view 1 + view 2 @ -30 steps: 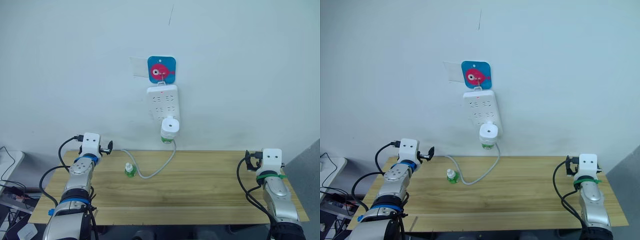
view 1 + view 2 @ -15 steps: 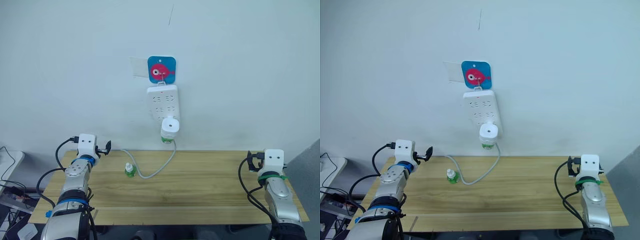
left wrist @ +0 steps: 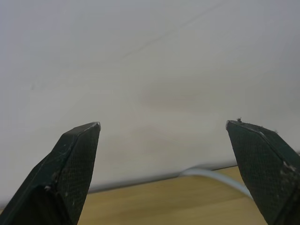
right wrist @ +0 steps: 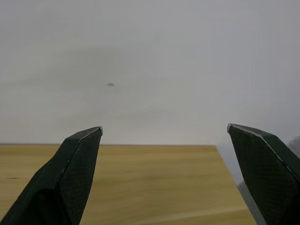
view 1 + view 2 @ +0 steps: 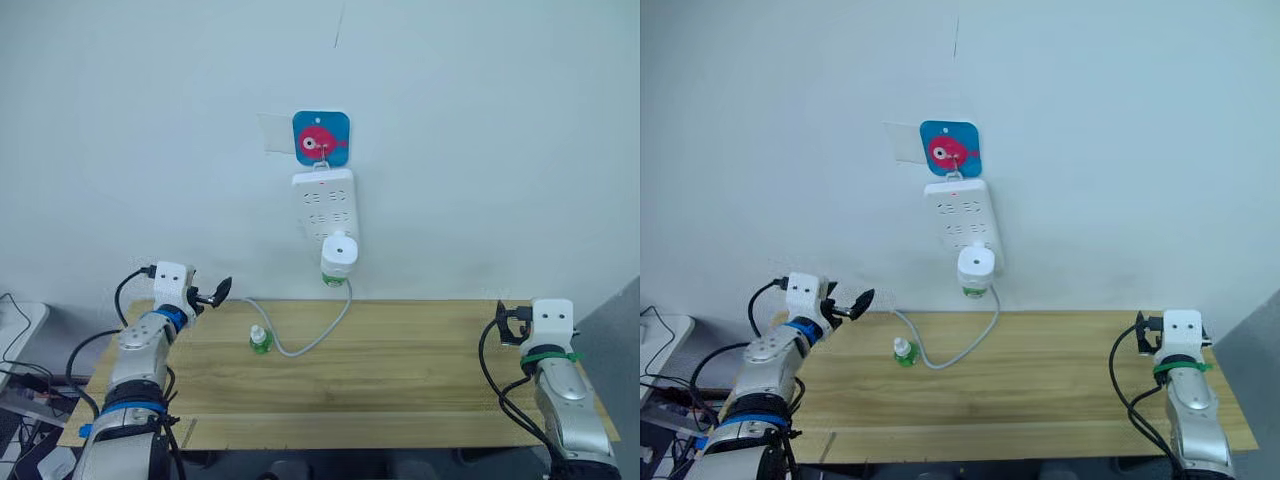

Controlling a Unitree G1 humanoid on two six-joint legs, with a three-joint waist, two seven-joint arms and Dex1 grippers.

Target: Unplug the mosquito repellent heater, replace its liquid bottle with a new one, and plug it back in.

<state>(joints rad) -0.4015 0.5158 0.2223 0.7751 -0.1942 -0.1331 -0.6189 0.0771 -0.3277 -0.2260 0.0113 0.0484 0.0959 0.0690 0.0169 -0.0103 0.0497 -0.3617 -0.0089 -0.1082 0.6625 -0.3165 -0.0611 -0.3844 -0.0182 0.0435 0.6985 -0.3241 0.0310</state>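
A: Where is the heater (image 5: 339, 251)?

B: Plugged into the bottom of the strip (image 5: 325, 202) on the wall, ahead of both grippers and at about their height, a green-tinted bottle under it. It sits nearer the left gripper (image 3: 164, 140) than the right gripper (image 4: 164, 140).

A: And the grippers?

B: Both have their fingers spread wide with nothing between them. The left one hovers over the table's (image 5: 400, 380) left rear corner, pointing toward the wall and the cable (image 5: 300, 335). The right one is at the table's right rear corner, facing the wall.

A: The spare bottle (image 5: 260, 340)?

B: Small, green, upright on the table, just right of the left gripper and lower, beside the cable's loop.

A: Any writing?

B: None I can read. Above the strip hangs a blue hook plate (image 5: 321, 138) with a pink fish; no brand is legible on the heater or bottle.
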